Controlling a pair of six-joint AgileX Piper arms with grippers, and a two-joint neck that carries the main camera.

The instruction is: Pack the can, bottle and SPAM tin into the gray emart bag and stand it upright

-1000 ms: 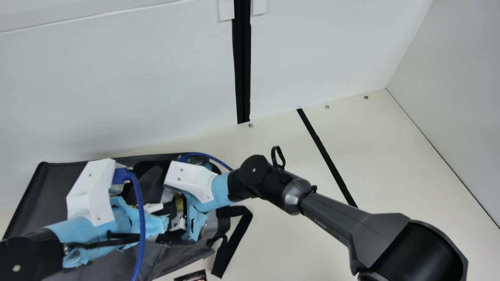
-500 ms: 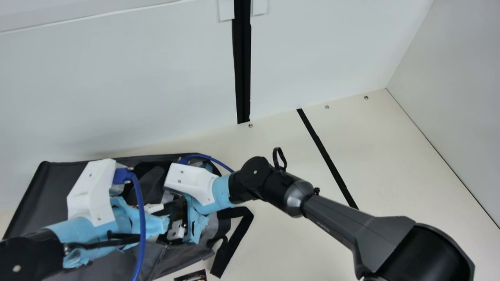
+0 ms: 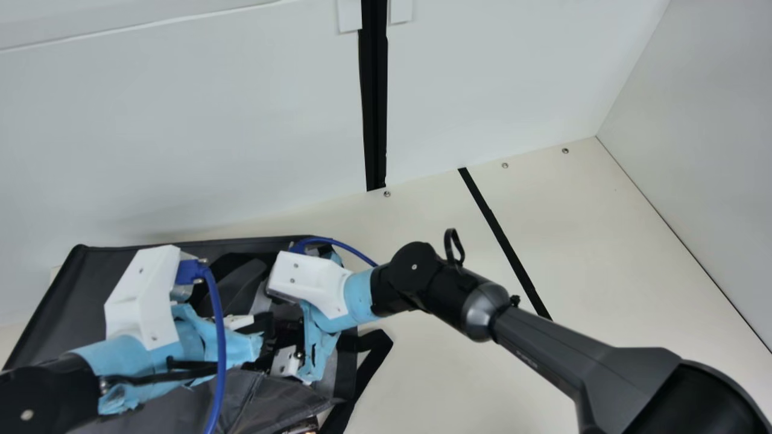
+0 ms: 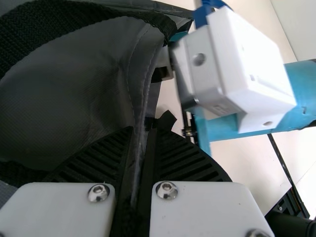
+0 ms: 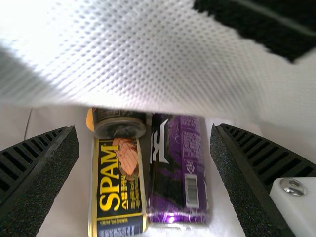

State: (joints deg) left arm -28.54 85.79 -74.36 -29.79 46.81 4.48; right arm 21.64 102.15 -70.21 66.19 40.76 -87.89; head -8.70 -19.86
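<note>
In the main view, the left gripper [image 3: 265,343] is set at the gray emart bag [image 3: 66,295], and in the left wrist view the bag's seamed edge is pinched between its ribbed fingers. The right gripper [image 3: 288,361] is held close beside it, at the bag, with its fingers spread wide. Between them, in the right wrist view, the SPAM tin [image 5: 118,182] and a purple container [image 5: 177,168] are seen side by side, with a dark round-ended container [image 5: 120,123] just beyond the tin; whether they are inside the bag cannot be told.
</note>
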